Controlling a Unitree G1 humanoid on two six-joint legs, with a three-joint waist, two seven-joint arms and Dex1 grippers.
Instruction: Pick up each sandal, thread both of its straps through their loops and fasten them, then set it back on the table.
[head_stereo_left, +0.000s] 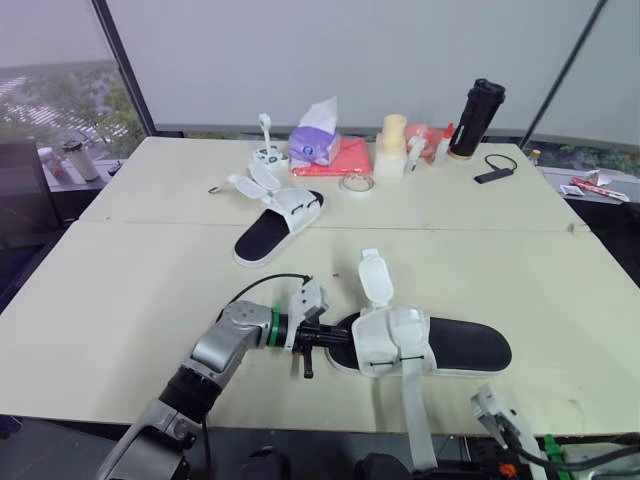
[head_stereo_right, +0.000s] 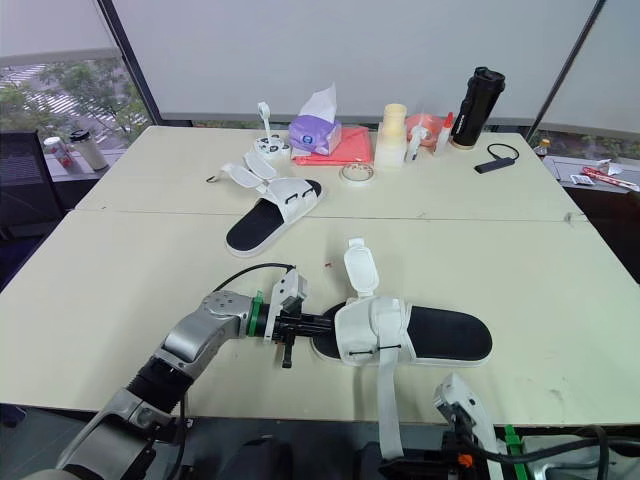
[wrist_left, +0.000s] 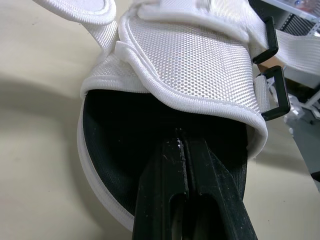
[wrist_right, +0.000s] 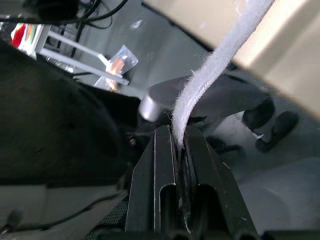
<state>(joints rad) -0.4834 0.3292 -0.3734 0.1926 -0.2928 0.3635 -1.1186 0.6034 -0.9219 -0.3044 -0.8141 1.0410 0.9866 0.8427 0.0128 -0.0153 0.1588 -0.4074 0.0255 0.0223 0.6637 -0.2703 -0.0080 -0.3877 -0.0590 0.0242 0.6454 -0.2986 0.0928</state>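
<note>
Pale bench (head_stereo_left: 150, 290) stands before a run of windows (head_stereo_left: 350, 60), with clutter along its far side. One white sandal (head_stereo_left: 270, 232) lies well back, left of centre, straps loose. The near sandal (head_stereo_left: 460, 345) lies just inside the front edge, toe toward the robot's left, one flap up. The left arm comes in from the lower left, elbow bent, forearm low and level over the bench. The left gripper (head_stereo_left: 338, 338) has its fingers pressed together, tips on the black footbed at the toe. A long white strap (head_stereo_left: 417, 420) hangs over the front edge. Below the edge, the right gripper (wrist_right: 181, 135) is pinched onto that strap.
</note>
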